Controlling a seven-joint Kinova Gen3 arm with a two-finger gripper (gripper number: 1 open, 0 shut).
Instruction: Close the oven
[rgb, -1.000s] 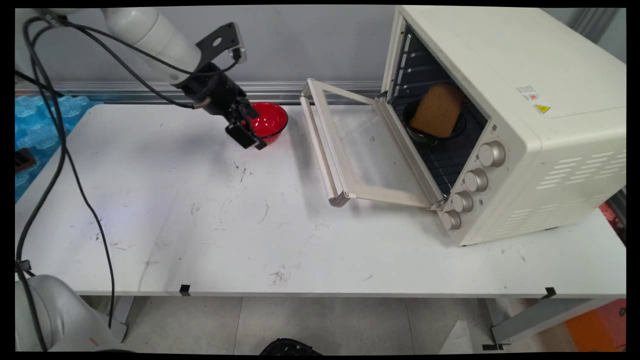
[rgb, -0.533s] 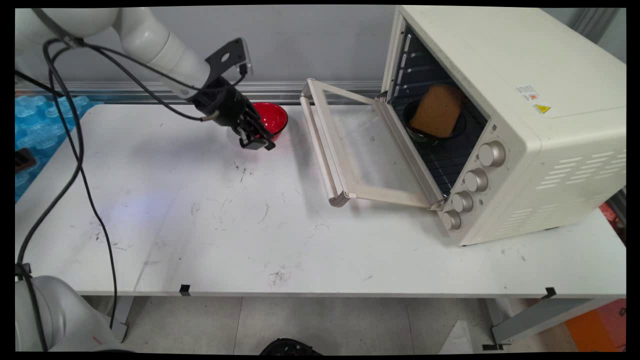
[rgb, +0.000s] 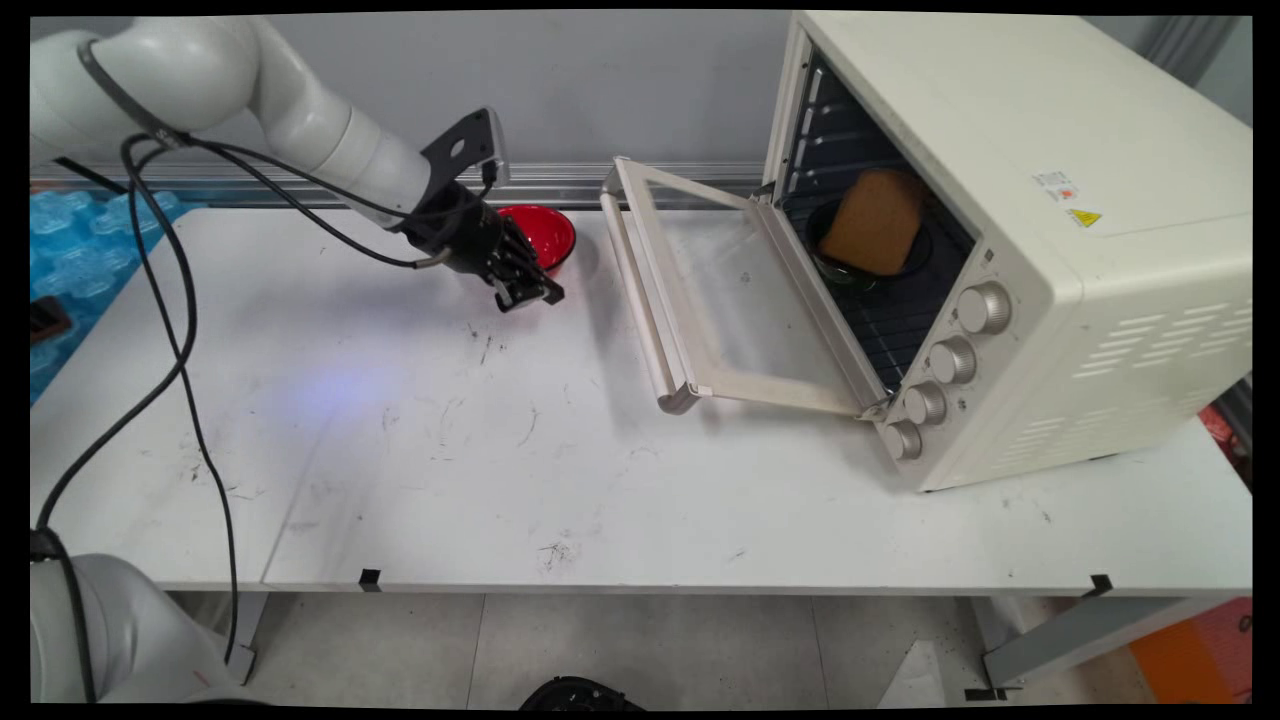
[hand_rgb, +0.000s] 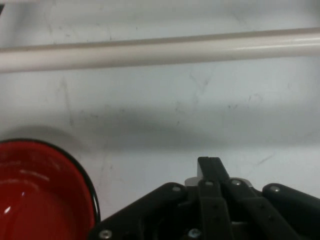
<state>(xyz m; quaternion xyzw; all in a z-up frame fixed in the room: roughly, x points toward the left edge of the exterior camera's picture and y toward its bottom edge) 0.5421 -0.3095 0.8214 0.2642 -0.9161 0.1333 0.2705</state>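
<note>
Arm lowered; shut fingers (hand_rgb: 210, 166) just beside red bowl (hand_rgb: 40, 195).

On the toaster oven (rgb: 1010, 200) top there is a yellow warning triangle sticker (rgb: 1084, 217); its text is unreadable.

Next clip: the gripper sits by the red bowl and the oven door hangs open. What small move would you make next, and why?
Probably a short advance toward the oven door's handle. The gripper is shut beside the red bowl, and the hand view shows the handle straight ahead with nothing between. The bowl lies off to one side, so the path looks clear.
</note>
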